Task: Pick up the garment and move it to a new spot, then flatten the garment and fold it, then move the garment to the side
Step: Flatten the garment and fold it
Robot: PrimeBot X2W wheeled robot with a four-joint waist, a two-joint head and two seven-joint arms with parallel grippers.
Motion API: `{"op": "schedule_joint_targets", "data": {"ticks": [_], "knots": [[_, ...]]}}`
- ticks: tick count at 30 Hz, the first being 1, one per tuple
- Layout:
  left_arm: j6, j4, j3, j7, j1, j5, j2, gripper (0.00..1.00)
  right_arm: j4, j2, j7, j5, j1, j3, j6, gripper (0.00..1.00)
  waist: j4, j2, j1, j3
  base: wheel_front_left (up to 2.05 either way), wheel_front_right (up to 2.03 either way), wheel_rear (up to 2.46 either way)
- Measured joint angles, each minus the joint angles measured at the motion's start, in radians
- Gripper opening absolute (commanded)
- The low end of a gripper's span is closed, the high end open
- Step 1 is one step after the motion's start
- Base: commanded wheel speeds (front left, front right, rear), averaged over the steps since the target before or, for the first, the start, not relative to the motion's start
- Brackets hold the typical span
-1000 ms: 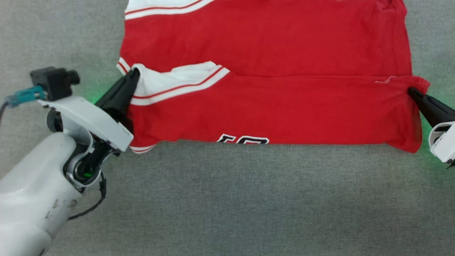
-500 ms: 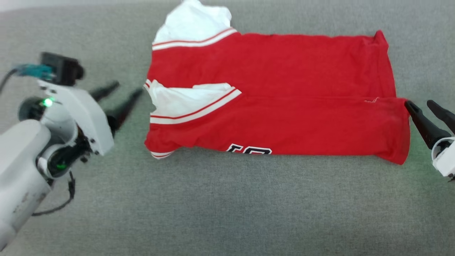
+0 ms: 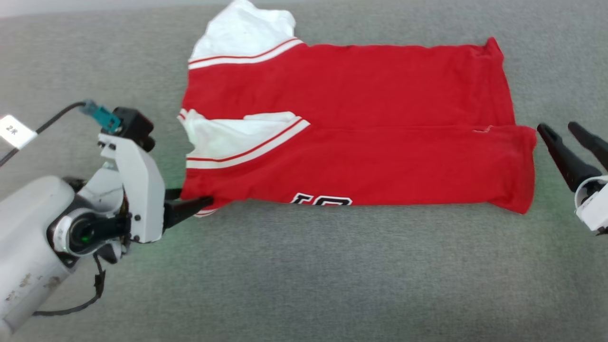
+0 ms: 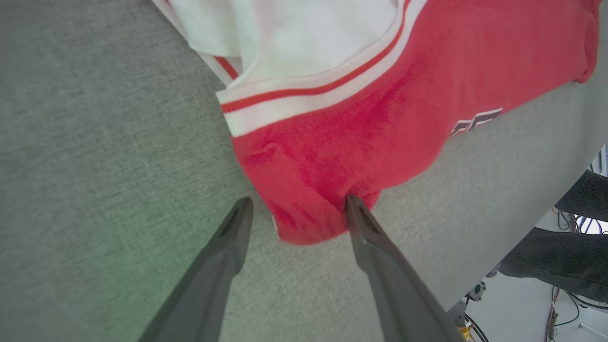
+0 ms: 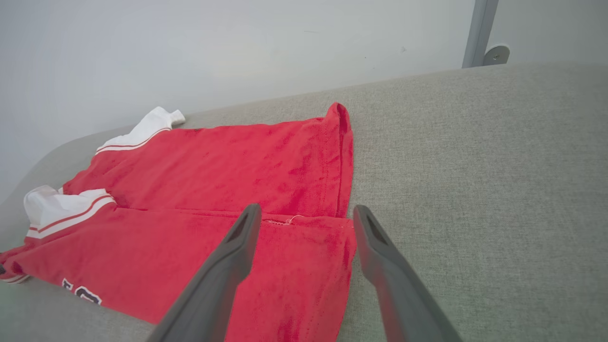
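Lying on the grey surface (image 3: 304, 275), the garment (image 3: 351, 123) is doubled lengthwise, its number (image 3: 323, 199) peeking at the near fold. The left gripper (image 4: 297, 202), fingers apart, straddles the garment's near left corner, apparently to grasp it; the right gripper (image 3: 556, 126), likewise apart and empty, hovers just beside its right hem.

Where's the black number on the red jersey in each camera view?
Head view: black white-outlined number on the bright red jersey shirt's near edge, lower centre.
Left wrist view: number at right, mid-height.
Right wrist view: number at lower left.
Shared landmark: white red-striped sleeve.
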Motion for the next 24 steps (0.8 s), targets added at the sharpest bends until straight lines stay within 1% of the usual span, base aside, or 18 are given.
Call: {"op": "schedule_joint_targets", "data": {"ticks": [5, 9, 10, 11, 12, 13, 14, 16, 19, 21, 24], "knots": [[-0.004, 0.064, 0.001, 0.014, 0.022, -0.035, -0.008, 1.00, -0.011, 0.008, -0.020, -0.005, -0.006, -0.013, 0.000, 1.00, -0.034, 0.0000, 0.0000, 0.020, 0.00, 0.00, 0.00], [-0.022, 0.122, 0.010, 0.014, 0.031, -0.066, -0.022, 1.00, -0.022, 0.007, -0.024, -0.009, -0.006, -0.021, 0.000, 1.00, -0.060, 0.0000, 0.0000, 0.033, 0.00, 0.00, 0.00], [-0.030, 0.134, 0.012, 0.014, 0.033, -0.071, -0.027, 0.93, -0.026, 0.007, -0.024, -0.009, -0.006, -0.022, 0.000, 1.00, -0.065, 0.0000, 0.0000, 0.035, 0.00, 0.00, 0.00], [-0.037, 0.147, 0.016, 0.014, 0.035, -0.080, -0.030, 0.60, -0.028, 0.007, -0.024, -0.009, -0.006, -0.024, 0.000, 1.00, -0.070, 0.0000, 0.0000, 0.037, 0.00, 0.00, 0.00], [-0.044, 0.157, 0.019, 0.015, 0.038, -0.089, -0.030, 0.38, -0.031, 0.007, -0.022, -0.010, -0.006, -0.025, 0.000, 1.00, -0.074, 0.0000, 0.0000, 0.039, 0.00, 0.00, 0.00], [-0.053, 0.168, 0.024, 0.017, 0.044, -0.103, -0.031, 0.02, -0.033, 0.007, -0.020, -0.012, -0.006, -0.026, 0.000, 1.00, -0.077, 0.0000, 0.0000, 0.039, 0.00, 0.00, 0.00], [-0.061, 0.175, 0.032, 0.018, 0.049, -0.124, -0.032, 0.00, -0.034, 0.007, -0.019, -0.016, -0.005, -0.026, 0.000, 1.00, -0.079, 0.0000, 0.0000, 0.038, 0.00, 0.00, 0.00], [-0.078, 0.178, 0.041, 0.016, 0.065, -0.149, -0.044, 0.00, -0.039, 0.002, -0.009, -0.024, -0.003, -0.028, 0.000, 1.00, -0.079, 0.0000, 0.0000, 0.033, 0.00, 0.00, 0.00], [-0.094, 0.170, 0.046, -0.012, 0.083, -0.152, -0.067, 0.00, -0.047, -0.010, 0.026, -0.026, 0.005, -0.039, 0.000, 1.00, -0.072, -0.0001, 0.0000, 0.023, 0.00, 0.00, 0.00], [-0.101, 0.159, 0.043, -0.018, 0.086, -0.144, -0.080, 0.00, -0.048, -0.016, 0.076, -0.026, 0.014, -0.040, 0.000, 1.00, -0.063, 0.0000, 0.0000, 0.018, 0.00, 0.00, 0.00], [-0.108, 0.142, 0.036, -0.028, 0.087, -0.124, -0.091, 0.00, -0.062, -0.041, 0.202, -0.034, 0.022, -0.014, 0.000, 1.00, -0.048, 0.0000, 0.0000, 0.010, 0.00, 0.00, 0.00]]}}
